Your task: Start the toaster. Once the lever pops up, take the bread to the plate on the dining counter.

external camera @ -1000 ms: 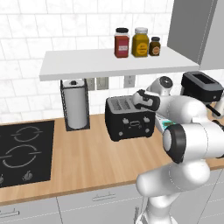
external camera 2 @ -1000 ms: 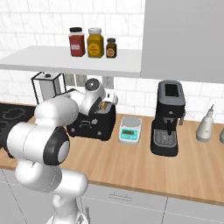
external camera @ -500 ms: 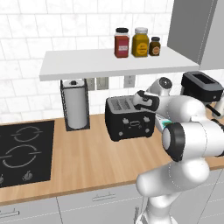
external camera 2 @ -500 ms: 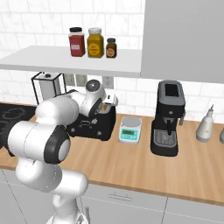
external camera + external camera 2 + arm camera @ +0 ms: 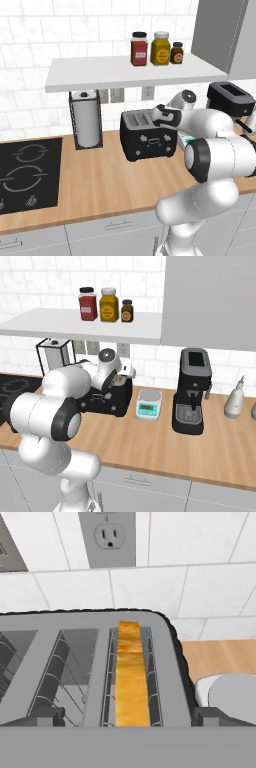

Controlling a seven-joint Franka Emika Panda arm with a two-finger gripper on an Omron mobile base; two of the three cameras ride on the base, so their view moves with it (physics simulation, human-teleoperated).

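Note:
The black four-slot toaster [image 5: 147,141] [image 5: 107,402] stands on the wood counter against the tiled wall. In the hand view I look down on its silvery slot rims [image 5: 90,662]. The golden-brown bread [image 5: 131,677] stands upright in the rightmost slot. My gripper [image 5: 161,116] [image 5: 123,376] [image 5: 127,717] hovers just above the toaster's right end. It is open, with one dark fingertip [image 5: 45,716] on each side of the bread's slot, and holds nothing. The plate and the dining counter are out of view.
A paper towel holder [image 5: 86,120] stands left of the toaster, a stovetop [image 5: 25,170] beyond it. A shelf with three jars [image 5: 155,47] hangs overhead. To the right are a small scale [image 5: 149,405], a black coffee machine [image 5: 192,391] and a bottle [image 5: 234,398].

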